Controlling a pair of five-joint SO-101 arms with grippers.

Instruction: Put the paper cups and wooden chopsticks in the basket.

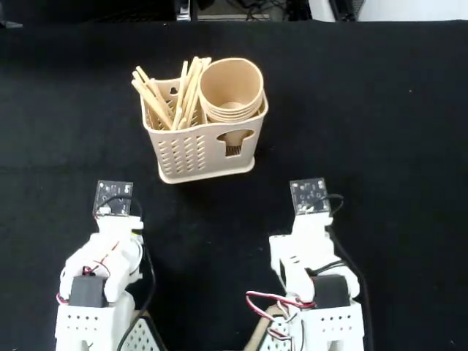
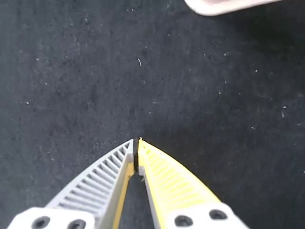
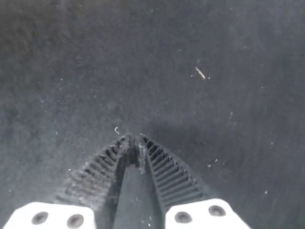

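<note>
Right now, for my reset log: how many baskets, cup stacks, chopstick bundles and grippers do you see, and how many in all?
basket: 1
stack of paper cups: 1, in the basket, nested too tightly to count singly
bundle of wooden chopsticks: 1, in the basket
grippers: 2, the left gripper and the right gripper, both shut
total: 5

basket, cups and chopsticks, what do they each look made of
Basket: seemingly moulded plastic, cream, with smooth matte walls, neat rows of slots and a cut-out handle.
Paper cups: likely thin paper, tan and matte, thin rims nested in a stack.
Chopsticks: apparently bare wood or bamboo, pale with no sheen, slim straight sticks.
</note>
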